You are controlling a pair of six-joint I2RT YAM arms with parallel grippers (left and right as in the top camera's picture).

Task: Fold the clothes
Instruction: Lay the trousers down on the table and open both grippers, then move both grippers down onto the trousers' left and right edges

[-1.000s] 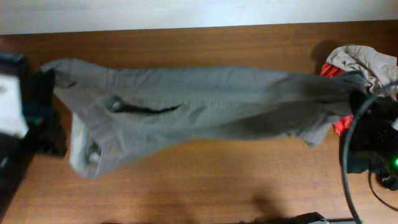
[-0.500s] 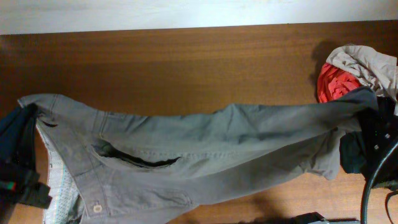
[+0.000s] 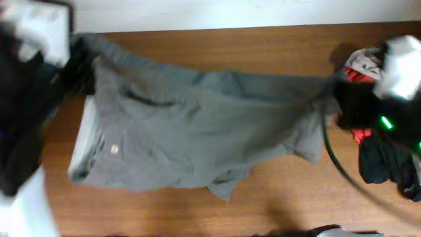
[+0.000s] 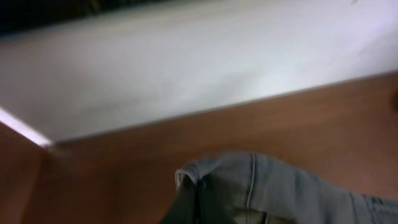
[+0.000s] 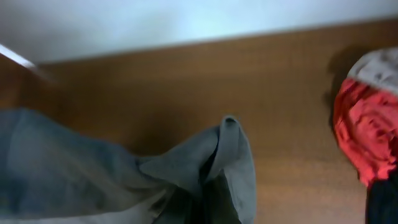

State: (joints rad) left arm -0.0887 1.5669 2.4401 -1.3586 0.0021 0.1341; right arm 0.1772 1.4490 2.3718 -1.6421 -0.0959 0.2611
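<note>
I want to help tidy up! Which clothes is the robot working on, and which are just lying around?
In the job: grey-olive trousers, stretched out wide.
Lying about: red garment, black garment, pale beige garment, heaped on the right.

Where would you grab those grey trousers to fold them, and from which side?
Probably at the two ends: the waistband corner on the left of the overhead view and the leg hem on the right, each from its own outer side. The grey trousers hang stretched between the two grippers above the table, so end grips keep them flat; the wrinkled middle would just bunch.
</note>
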